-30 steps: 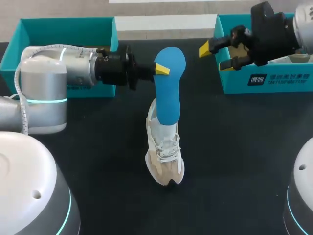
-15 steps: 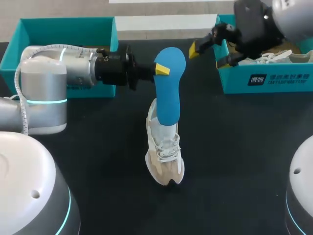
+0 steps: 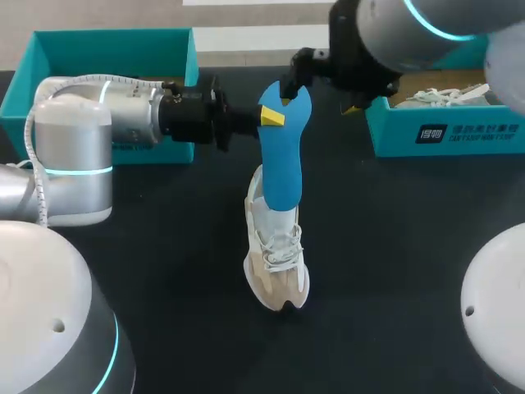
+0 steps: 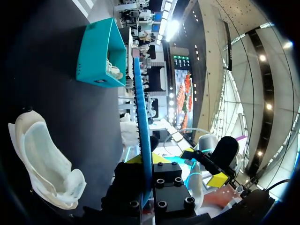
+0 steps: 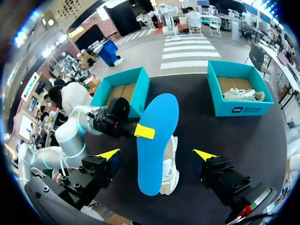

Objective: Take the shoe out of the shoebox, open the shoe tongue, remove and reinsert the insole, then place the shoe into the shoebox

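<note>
Head view first: the left gripper [image 3: 267,116] has its yellow-tipped fingers clamped on the blue insole [image 3: 283,168] near its upper end, a bit above frame centre. The insole stands upright, its lower end down at the opening of the white-and-beige shoe [image 3: 277,263]. The shoe sits on the black table [image 3: 410,263] mid-frame, toe pointing at the bottom edge.

The right gripper [image 3: 318,98] comes in from the upper right and hangs right by the top of the insole. In the right wrist view its fingers are spread wide. The insole is between them and touches neither.

In the left wrist view the insole shows edge-on, pinched in that gripper.

Further out in the head view, one teal shoebox [image 3: 443,135] at the upper right has another shoe [image 3: 443,94] in it. A second teal shoebox [image 3: 115,45] sits at the upper left, behind the left arm.
</note>
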Tool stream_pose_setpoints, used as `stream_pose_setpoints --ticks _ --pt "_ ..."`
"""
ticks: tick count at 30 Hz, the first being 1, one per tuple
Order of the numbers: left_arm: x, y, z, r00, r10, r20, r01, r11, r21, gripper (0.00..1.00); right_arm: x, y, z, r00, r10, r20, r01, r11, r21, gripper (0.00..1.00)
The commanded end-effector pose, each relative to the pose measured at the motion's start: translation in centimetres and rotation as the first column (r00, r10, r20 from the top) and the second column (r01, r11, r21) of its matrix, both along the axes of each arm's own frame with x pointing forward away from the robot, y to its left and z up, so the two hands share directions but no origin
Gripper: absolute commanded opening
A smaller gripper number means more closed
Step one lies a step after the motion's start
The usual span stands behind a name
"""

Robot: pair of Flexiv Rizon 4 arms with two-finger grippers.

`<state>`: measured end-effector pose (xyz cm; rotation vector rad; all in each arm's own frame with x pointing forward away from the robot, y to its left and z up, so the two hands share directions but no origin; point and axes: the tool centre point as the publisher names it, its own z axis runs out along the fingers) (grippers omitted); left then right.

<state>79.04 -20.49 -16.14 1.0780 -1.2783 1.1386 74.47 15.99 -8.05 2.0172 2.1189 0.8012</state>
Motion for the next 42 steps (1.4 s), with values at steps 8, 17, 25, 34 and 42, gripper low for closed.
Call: stream_pose_setpoints --ticks 8,17,25,34,42 --pt "-0.1 0.0 0.0 1.000 0.002 0.000 -0.002 1.000 0.002 0.00 1.5 2.8 -1.2 0.994 -0.062 -0.091 0.046 0.985 -0.164 1.00" --pt "-0.1 0.0 0.0 1.000 0.002 0.000 -0.002 1.000 0.002 0.00 2.1 4.2 -2.3 0.984 -0.031 -0.176 -0.006 0.979 -0.204 1.00" --pt "-0.1 0.0 0.0 1.000 0.002 0.000 -0.002 1.000 0.002 0.00 2.2 4.2 -2.6 0.982 -0.047 -0.183 0.006 0.976 -0.216 1.00" --pt "-0.1 0.0 0.0 1.000 0.002 0.000 -0.002 1.000 0.002 0.00 2.1 3.9 -2.4 0.981 -0.054 -0.188 0.015 0.979 -0.202 1.00" --pt "-0.1 0.0 0.0 1.000 0.002 0.000 -0.002 1.000 0.002 0.00 2.0 3.9 -2.5 0.983 -0.051 -0.176 0.017 0.982 -0.186 1.00"
